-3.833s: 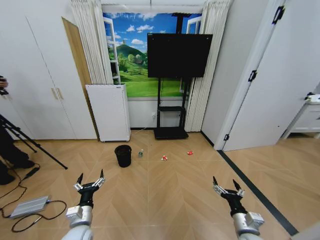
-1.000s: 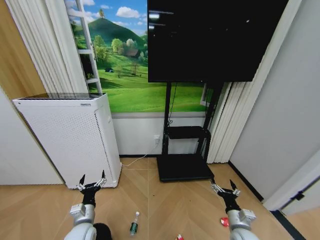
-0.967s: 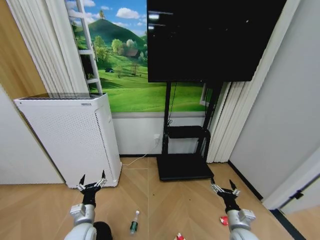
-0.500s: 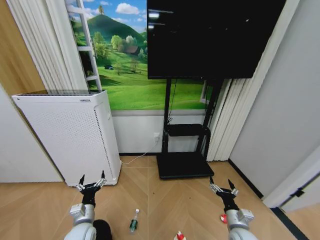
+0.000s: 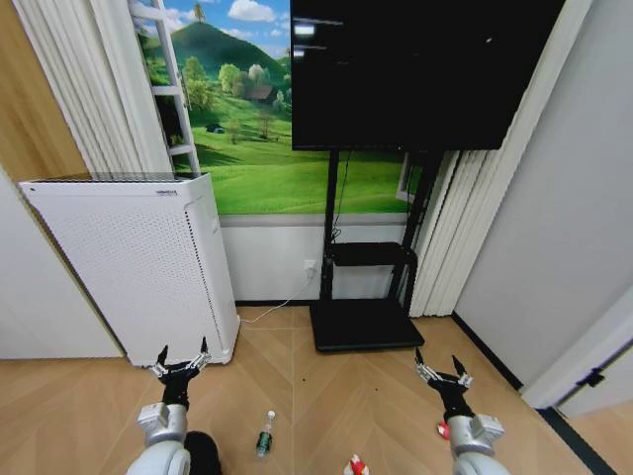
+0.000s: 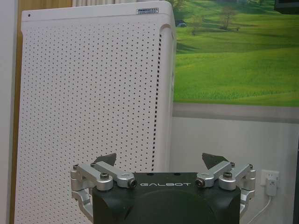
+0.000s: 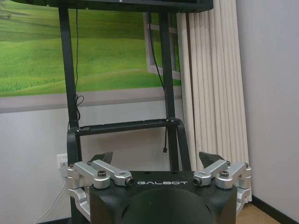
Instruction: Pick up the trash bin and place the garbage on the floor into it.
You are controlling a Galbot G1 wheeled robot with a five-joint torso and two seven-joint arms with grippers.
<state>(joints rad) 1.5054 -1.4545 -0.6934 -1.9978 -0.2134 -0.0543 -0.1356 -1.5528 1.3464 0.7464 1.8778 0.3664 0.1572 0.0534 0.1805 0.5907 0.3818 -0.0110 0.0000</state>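
1. Grippers both raised low in the head view: left gripper and right gripper, fingers spread wide, nothing held.
2. Trash bin, black, at the picture's bottom edge just beside the left arm; only its top part visible.
3. Clear bottle with green label lying on the floor, just right of the bin.
4. Red-and-white wrapper near bottom centre; second red item partly hidden behind the right arm.
5. White perforated appliance against the wall beyond the left gripper; black TV stand beyond the right gripper.
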